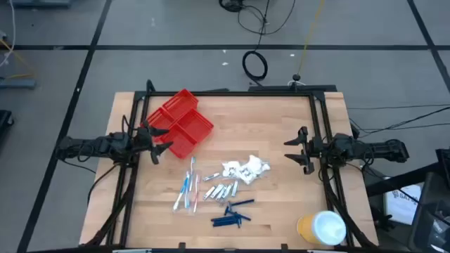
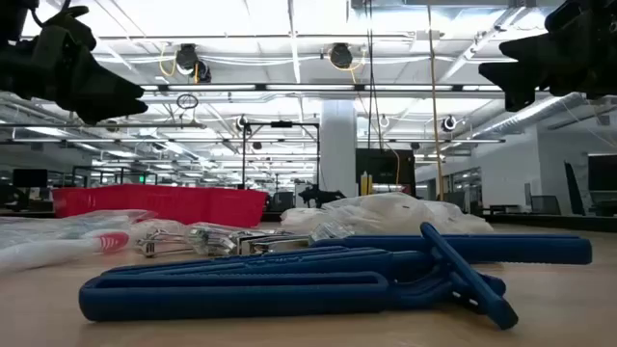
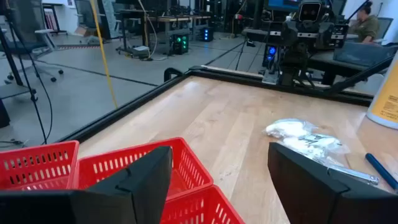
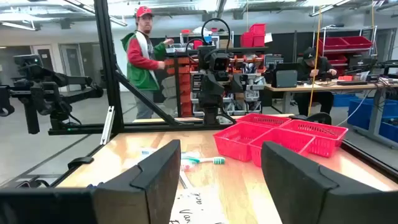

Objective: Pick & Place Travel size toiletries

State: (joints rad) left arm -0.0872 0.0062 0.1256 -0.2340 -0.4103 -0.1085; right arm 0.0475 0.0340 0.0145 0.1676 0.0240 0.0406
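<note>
Lying loose mid-counter: toiletries between both arms, none yet in the red compartment tray.
- Toothbrushes: long axis running toward the counter's front edge; nearer the left claw, which hangs spread and empty beside the tray.
- White packets, metal clippers: central, roughly level with the right claw, also spread, empty.
- Blue stick pieces: frontmost, lengthwise across.
Judgement: the left arm is better placed for the toothbrushes.

Blue sticks up front — clippers, red tray behind.
</note>
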